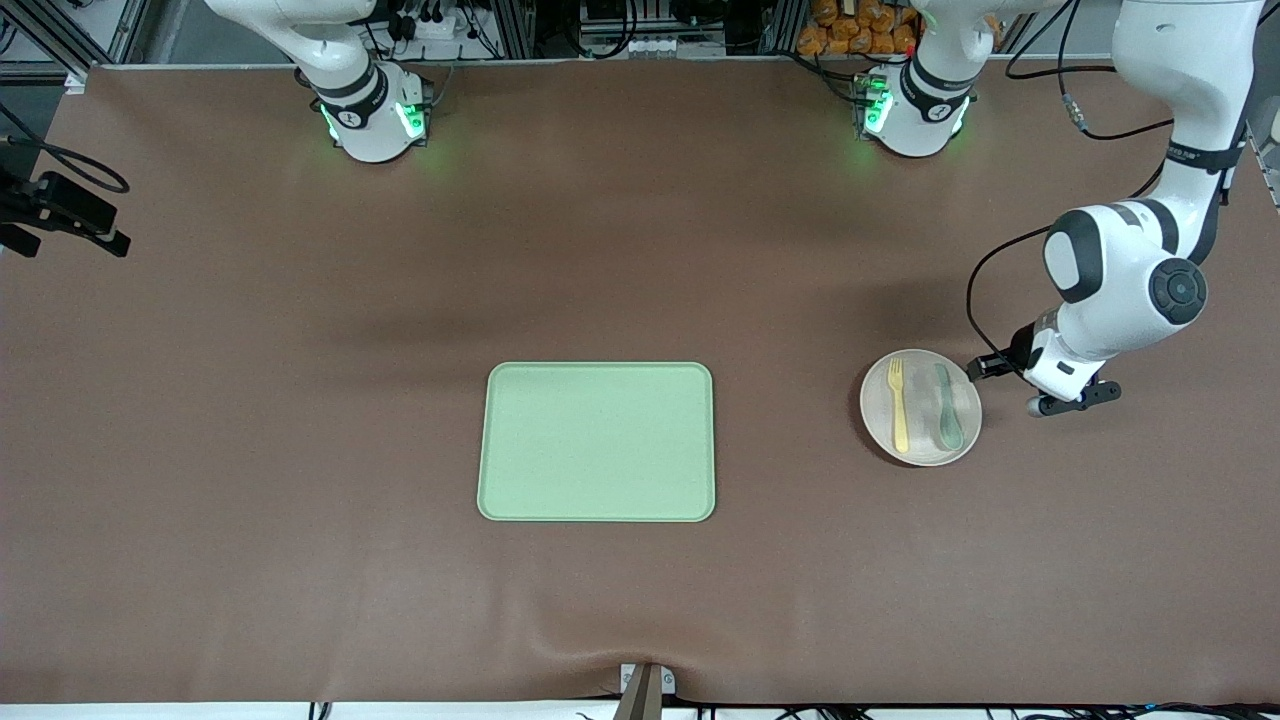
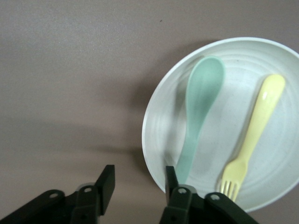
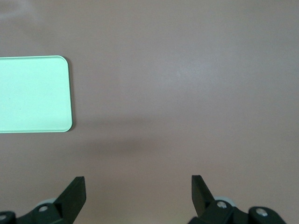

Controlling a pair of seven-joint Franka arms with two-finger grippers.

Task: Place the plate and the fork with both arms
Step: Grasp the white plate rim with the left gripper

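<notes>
left claw (image 2: pixel 138 182) open narrow straddling plate (image 1: pixel 921 446) rim at left arm's end of desk (image 1: pixel 300 400), fork (image 1: pixel 898 404) and spoon (image 1: pixel 946 405) on plate, right claw (image 3: pixel 138 193) wide, waiting above desk, green tray (image 1: pixel 598 442) mid-desk

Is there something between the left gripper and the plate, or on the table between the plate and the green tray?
Nothing visible. The open left gripper straddles the rim of the plate, which holds the fork and a spoon. Bare table lies between plate and tray.
</notes>
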